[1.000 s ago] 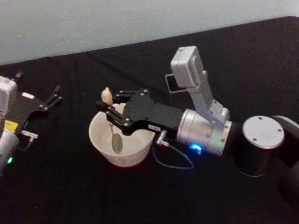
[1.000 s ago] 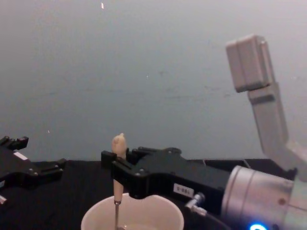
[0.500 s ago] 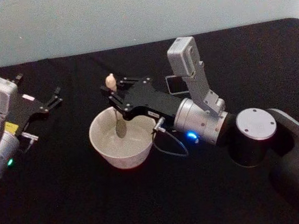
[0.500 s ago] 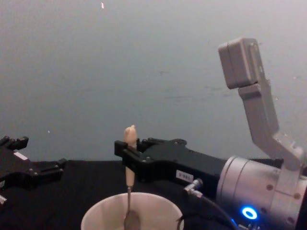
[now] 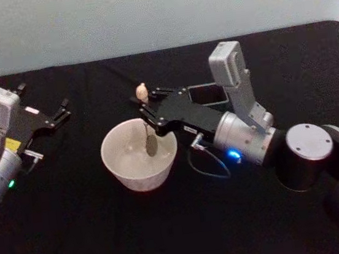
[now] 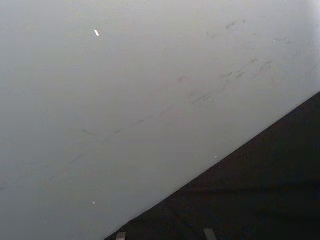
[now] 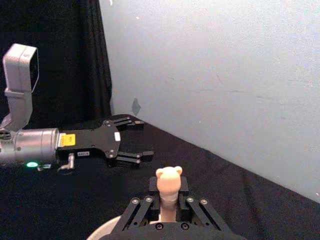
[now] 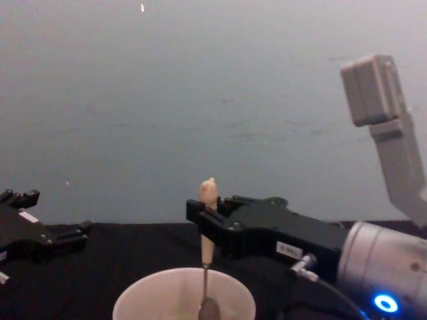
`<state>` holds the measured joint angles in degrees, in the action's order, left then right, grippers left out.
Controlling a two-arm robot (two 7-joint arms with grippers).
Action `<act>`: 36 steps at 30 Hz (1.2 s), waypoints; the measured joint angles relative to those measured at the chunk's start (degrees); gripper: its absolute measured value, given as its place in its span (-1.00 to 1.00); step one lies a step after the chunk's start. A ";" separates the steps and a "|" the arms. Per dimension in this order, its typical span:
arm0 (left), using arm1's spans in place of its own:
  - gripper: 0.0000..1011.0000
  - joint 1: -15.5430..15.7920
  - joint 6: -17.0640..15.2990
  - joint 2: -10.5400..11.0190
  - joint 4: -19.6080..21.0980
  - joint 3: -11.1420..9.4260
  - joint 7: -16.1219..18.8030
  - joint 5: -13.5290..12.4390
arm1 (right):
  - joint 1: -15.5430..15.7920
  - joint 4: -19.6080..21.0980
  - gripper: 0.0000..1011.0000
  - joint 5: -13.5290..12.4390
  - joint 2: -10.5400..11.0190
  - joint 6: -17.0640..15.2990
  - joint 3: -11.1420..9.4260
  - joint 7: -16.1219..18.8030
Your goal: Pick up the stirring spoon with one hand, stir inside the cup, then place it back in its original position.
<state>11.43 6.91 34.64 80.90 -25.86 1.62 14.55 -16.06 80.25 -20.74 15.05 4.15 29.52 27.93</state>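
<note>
The cream-white cup (image 5: 138, 162) stands on the black table left of centre. My right gripper (image 5: 146, 114) is shut on the stirring spoon (image 5: 148, 132), holding it upright just under its beige knobbed top. The metal bowl of the spoon hangs inside the cup's right half, near rim height. From the chest, the spoon (image 8: 206, 233) drops from the right gripper (image 8: 203, 223) into the cup (image 8: 133, 303). In the right wrist view the spoon's beige handle top (image 7: 169, 181) sticks up between the fingers. The dark grey square holder (image 5: 209, 103) stands behind the right arm.
My left gripper (image 5: 57, 116) is parked open at the table's left, away from the cup; it shows as well in the right wrist view (image 7: 131, 141). A thin cable (image 5: 210, 166) loops beside the cup under the right wrist. A pale wall borders the table's far edge.
My right gripper has carried the spoon from the cup's left side to its right side. The holder now shows behind the arm. The left arm has not moved.
</note>
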 joint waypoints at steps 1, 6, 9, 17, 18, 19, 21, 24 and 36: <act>0.98 0.00 0.00 0.00 0.00 0.00 0.00 0.00 | 0.19 0.25 -0.58 -0.14 0.19 -0.06 -0.08 0.09; 0.98 0.00 0.00 0.00 0.00 0.00 0.00 0.00 | 1.71 2.12 -0.58 -0.95 1.61 -0.24 -0.42 0.88; 0.98 0.00 0.00 0.00 0.00 0.00 0.00 0.00 | 2.28 2.83 -0.58 -1.22 2.19 -0.29 -0.43 1.26; 0.98 0.00 0.00 0.00 0.00 0.00 0.00 0.00 | 4.19 5.58 -0.58 -2.32 4.02 -0.58 0.16 2.71; 0.98 0.00 0.00 0.00 0.00 0.00 0.00 0.00 | 4.52 6.11 -0.58 -2.56 4.34 -0.64 0.38 3.02; 0.98 0.00 0.00 0.00 0.00 0.00 0.00 0.00 | 4.76 6.49 -0.58 -2.77 4.58 -0.67 0.58 3.31; 0.98 0.00 0.00 0.00 0.00 0.00 0.00 0.00 | 4.95 6.86 -0.58 -2.97 4.79 -0.73 0.80 3.53; 0.98 0.00 0.00 0.00 0.00 0.00 0.00 0.00 | 5.12 7.28 -0.58 -3.20 4.98 -0.84 1.23 3.69; 0.98 0.00 0.00 0.00 0.00 0.00 0.00 0.00 | 2.87 5.17 -0.58 -2.49 2.38 -0.71 2.98 2.40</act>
<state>11.43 6.91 34.65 80.90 -25.86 1.62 14.55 -13.19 85.42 -23.22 17.43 3.44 32.50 30.33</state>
